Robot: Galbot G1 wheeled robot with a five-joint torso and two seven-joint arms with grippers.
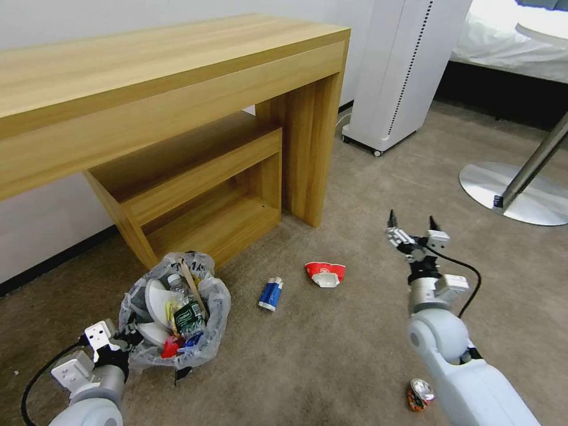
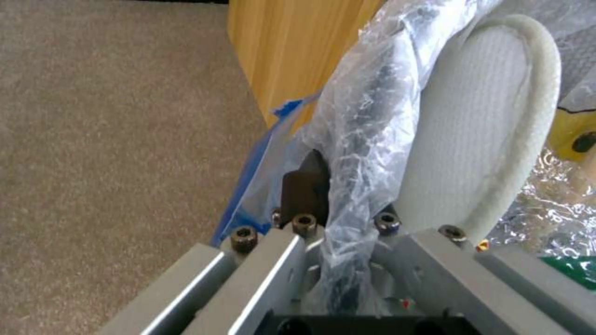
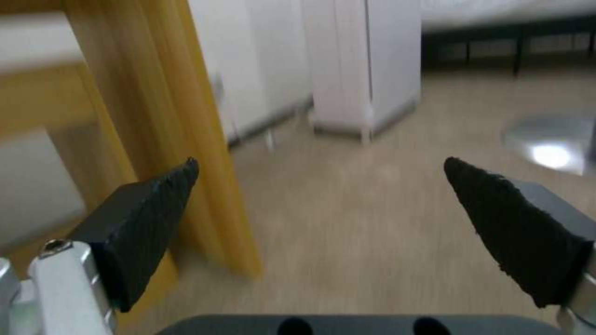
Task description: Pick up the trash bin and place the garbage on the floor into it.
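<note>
Trash bin [image 1: 175,313] sits on the carpet floor [image 1: 331,349] by the bench [image 1: 177,118], left hand [image 2: 338,223] clamped on its bagged rim. Right hand [image 1: 412,232] hovers spread and empty above the floor. Risk: the slick liner slips, tipping the overfull bin; blue-white tube [image 1: 271,293], red paper [image 1: 325,274] and crushed can [image 1: 419,394] remain out.

This looks like a bedroom, perhaps a hotel room or a small flat. A bed with white bedding on a dark base [image 1: 509,44] stands in the far corner, and beige short-pile carpet [image 1: 355,331] covers the floor wall to wall. A light wooden desk with a lower wooden shelf unit beneath it [image 1: 171,112] sits against a plain white wall with a dark skirting strip. Beside the desk stands a tall white appliance on small castors [image 1: 402,65], and near the bed a round brushed-metal pedestal base with a slanted metal pole [image 1: 520,189] rests on the carpet.
</note>
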